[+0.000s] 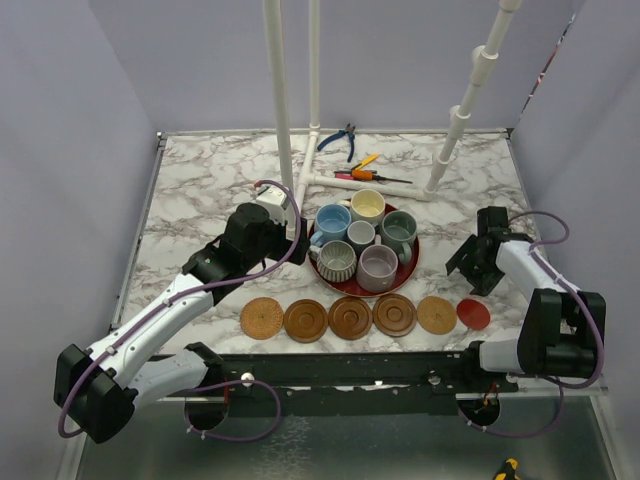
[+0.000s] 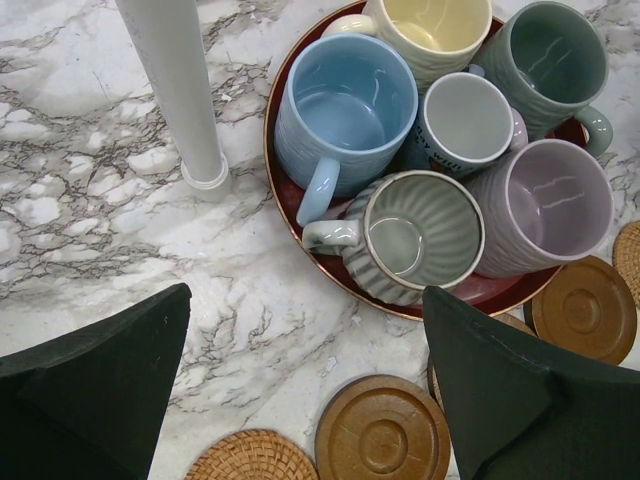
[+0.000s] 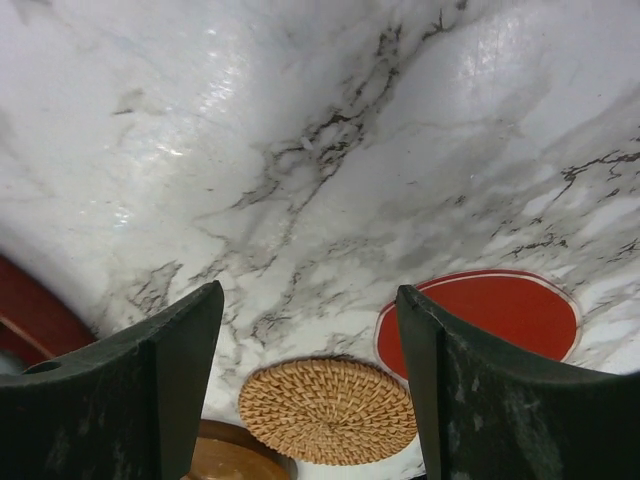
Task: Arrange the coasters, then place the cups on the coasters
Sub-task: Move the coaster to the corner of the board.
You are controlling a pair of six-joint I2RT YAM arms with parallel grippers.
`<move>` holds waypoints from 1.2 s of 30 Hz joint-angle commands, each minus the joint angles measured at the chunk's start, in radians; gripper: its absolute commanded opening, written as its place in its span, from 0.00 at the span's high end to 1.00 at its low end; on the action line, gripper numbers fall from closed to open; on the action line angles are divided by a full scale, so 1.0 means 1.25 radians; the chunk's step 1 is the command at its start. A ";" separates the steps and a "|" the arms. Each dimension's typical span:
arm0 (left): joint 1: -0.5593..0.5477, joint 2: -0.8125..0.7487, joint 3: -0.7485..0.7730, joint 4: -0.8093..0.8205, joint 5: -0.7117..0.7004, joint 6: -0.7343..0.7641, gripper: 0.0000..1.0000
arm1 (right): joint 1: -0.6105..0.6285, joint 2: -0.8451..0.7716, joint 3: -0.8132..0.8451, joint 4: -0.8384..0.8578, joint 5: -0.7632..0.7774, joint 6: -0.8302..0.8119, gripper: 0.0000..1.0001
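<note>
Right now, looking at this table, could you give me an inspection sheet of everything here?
Surface: marble-pattern table, no spills seen.
Job's things: six coasters in a row along the near edge; six cups crowded on the red tray, none on a coaster.
Clutter: pliers and screwdrivers by the far edge, beside a white pipe frame.
Grippers: left gripper over the table beside the tray, jaws open, empty; right gripper over the table near the row's right end, jaws open, empty.
Cables: purple cables hang in loops, none seen snagged.
Surroundings: plain greyish-lavender walls on three sides.
</note>
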 commanded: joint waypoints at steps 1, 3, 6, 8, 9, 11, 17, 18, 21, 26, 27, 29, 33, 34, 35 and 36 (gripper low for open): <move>-0.003 -0.021 -0.009 -0.001 -0.003 0.007 0.01 | -0.006 -0.047 0.055 -0.041 0.001 -0.038 0.25; -0.002 -0.023 -0.008 -0.001 -0.012 0.008 0.01 | -0.005 -0.063 0.069 -0.048 -0.022 -0.060 0.24; 0.001 -0.024 -0.010 -0.001 -0.027 0.012 0.01 | 0.000 -0.094 0.075 -0.057 -0.072 -0.093 0.24; 0.007 -0.022 -0.009 0.000 -0.036 0.015 0.01 | 0.010 -0.120 0.069 -0.063 -0.120 -0.108 0.24; 0.012 -0.020 -0.010 -0.001 -0.040 0.016 0.01 | 0.017 -0.136 0.062 -0.065 -0.142 -0.113 0.24; 0.026 -0.014 -0.011 -0.001 -0.048 0.016 0.01 | 0.039 -0.174 0.045 -0.068 -0.173 -0.115 0.25; 0.083 0.011 -0.012 -0.001 -0.063 0.016 0.01 | 0.224 -0.215 0.003 -0.060 -0.175 -0.048 0.27; 0.097 0.016 -0.013 0.000 -0.066 0.015 0.01 | 0.264 -0.213 0.000 -0.063 -0.150 -0.027 0.28; 0.132 0.029 -0.015 0.001 -0.075 0.012 0.01 | 0.350 -0.224 -0.007 -0.067 -0.093 0.020 0.31; 0.185 0.042 -0.017 0.005 -0.081 0.007 0.01 | 0.424 -0.224 -0.020 -0.077 -0.055 0.042 0.36; 0.192 0.044 -0.017 0.005 -0.081 0.006 0.01 | 0.444 -0.219 -0.024 -0.084 -0.045 0.052 0.37; 0.205 0.049 -0.017 0.006 -0.082 0.005 0.01 | 0.481 -0.217 -0.037 -0.093 -0.016 0.076 0.38; 0.212 0.051 -0.018 0.006 -0.082 0.001 0.01 | 0.509 -0.209 -0.064 -0.094 0.009 0.098 0.40; 0.212 0.052 -0.019 0.005 -0.081 0.001 0.01 | 0.515 -0.206 -0.068 -0.089 0.011 0.100 0.41; 0.212 0.054 -0.019 0.006 -0.080 0.001 0.01 | 0.521 -0.201 -0.070 -0.084 0.013 0.102 0.42; 0.212 0.055 -0.018 0.005 -0.078 0.001 0.01 | 0.527 -0.194 -0.072 -0.080 0.015 0.104 0.43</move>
